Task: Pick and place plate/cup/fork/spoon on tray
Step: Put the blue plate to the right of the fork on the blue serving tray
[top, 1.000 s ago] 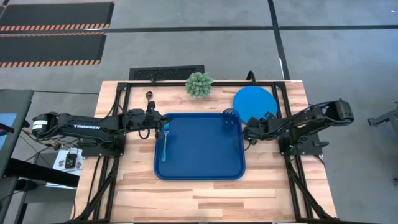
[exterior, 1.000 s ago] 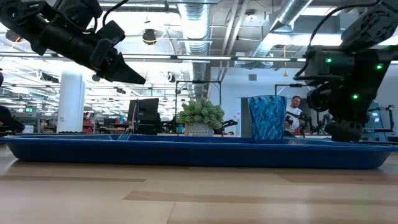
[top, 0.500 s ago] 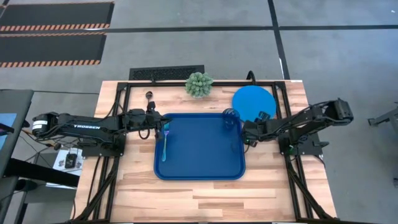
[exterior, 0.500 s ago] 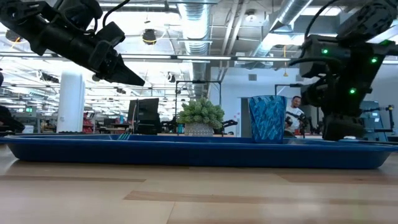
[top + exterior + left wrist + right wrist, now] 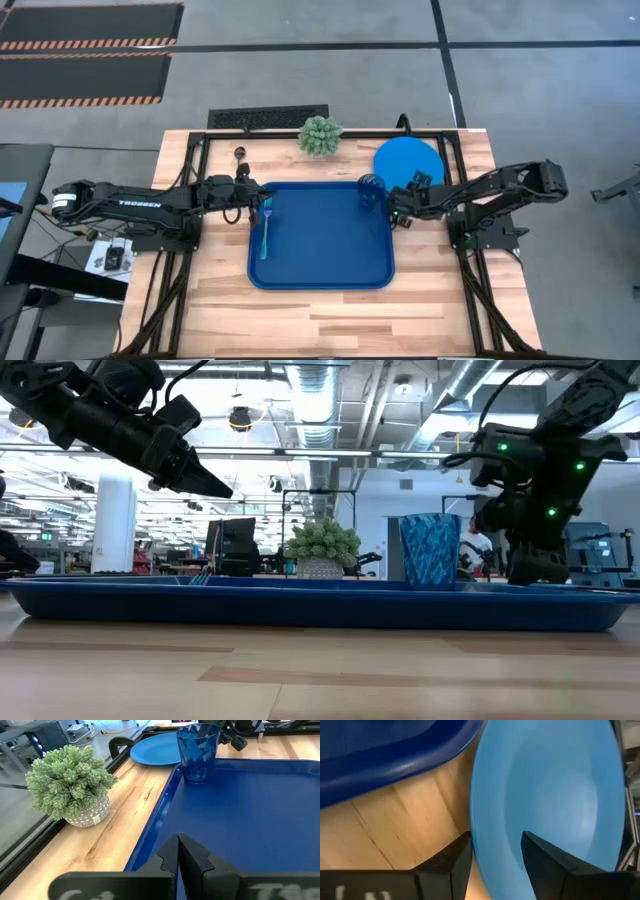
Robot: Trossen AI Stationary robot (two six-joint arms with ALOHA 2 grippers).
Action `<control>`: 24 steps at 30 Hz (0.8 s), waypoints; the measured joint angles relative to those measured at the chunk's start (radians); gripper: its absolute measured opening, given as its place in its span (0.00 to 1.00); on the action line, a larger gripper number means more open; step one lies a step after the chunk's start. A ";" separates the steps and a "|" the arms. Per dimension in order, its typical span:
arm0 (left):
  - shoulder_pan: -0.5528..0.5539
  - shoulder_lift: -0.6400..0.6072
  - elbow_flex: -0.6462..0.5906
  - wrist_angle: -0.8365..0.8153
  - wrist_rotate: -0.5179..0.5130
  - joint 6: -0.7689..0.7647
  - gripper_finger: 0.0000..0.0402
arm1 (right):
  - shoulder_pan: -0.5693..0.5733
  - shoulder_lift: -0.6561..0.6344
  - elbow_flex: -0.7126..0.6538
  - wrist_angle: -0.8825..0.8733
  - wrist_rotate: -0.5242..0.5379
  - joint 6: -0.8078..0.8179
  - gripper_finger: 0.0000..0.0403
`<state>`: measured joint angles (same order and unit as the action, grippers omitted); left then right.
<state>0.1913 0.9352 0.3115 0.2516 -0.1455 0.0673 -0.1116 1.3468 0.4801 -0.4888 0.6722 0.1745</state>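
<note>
The dark-blue tray (image 5: 320, 262) lies mid-table. The fork (image 5: 265, 230) lies on its left part. The cup (image 5: 371, 190) stands upright in its far right corner and also shows in the low view (image 5: 430, 550). The bright-blue plate (image 5: 408, 158) lies flat on the table beyond the tray's right corner. A small dark spoon (image 5: 240, 154) lies on the table at the far left. My left gripper (image 5: 262, 196) is shut and empty, raised over the tray's far left corner (image 5: 205, 482). My right gripper (image 5: 397, 207) is open, with the plate's near rim (image 5: 480, 820) between its fingers. My right gripper's open fingers (image 5: 452, 857) stand on either side of the plate's near rim (image 5: 476, 835), coming low from the table's right side. I cannot tell whether they touch it. The plate lies flat on the table.
A potted green plant (image 5: 319, 135) stands at the far edge behind the tray, and shows in the left wrist view (image 5: 70, 782). The cup stands close to my right gripper's left. A black frame runs around the tabletop (image 5: 205, 150). Bare wood lies near the front edge (image 5: 320, 320).
My right gripper has moved toward the table's left and a little toward its far edge, with the plate's near rim between its fingers. The plate, cup, fork and tray have stayed where they were.
</note>
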 joint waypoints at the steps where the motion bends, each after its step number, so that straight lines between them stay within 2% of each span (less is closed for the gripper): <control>1: 0.000 0.000 0.000 0.000 0.000 0.000 0.00 | -0.013 0.000 0.000 0.006 -0.012 -0.020 0.47; 7: 0.000 0.000 0.000 0.000 0.000 0.000 0.00 | -0.089 0.000 -0.006 0.037 -0.076 -0.102 0.44; 11: 0.000 0.000 0.000 0.000 0.000 0.000 0.00 | -0.128 0.001 -0.011 0.036 -0.079 -0.108 0.39; 14: 0.000 0.000 0.000 0.000 0.000 0.000 0.00 | -0.148 0.001 -0.012 0.029 -0.045 -0.108 0.30; 20: 0.000 0.000 0.000 0.000 0.000 -0.002 0.00 | -0.151 0.001 -0.006 0.027 -0.056 -0.104 0.05; 22: 0.000 0.000 0.000 0.000 0.000 -0.005 0.00 | -0.138 0.001 0.005 0.014 -0.037 -0.103 0.02; 24: 0.000 0.000 0.000 0.000 0.000 -0.005 0.00 | -0.127 0.001 0.023 0.002 -0.022 -0.092 0.04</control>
<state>0.1913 0.9352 0.3115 0.2520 -0.1455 0.0620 -0.2387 1.3477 0.5026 -0.4869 0.6499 0.0829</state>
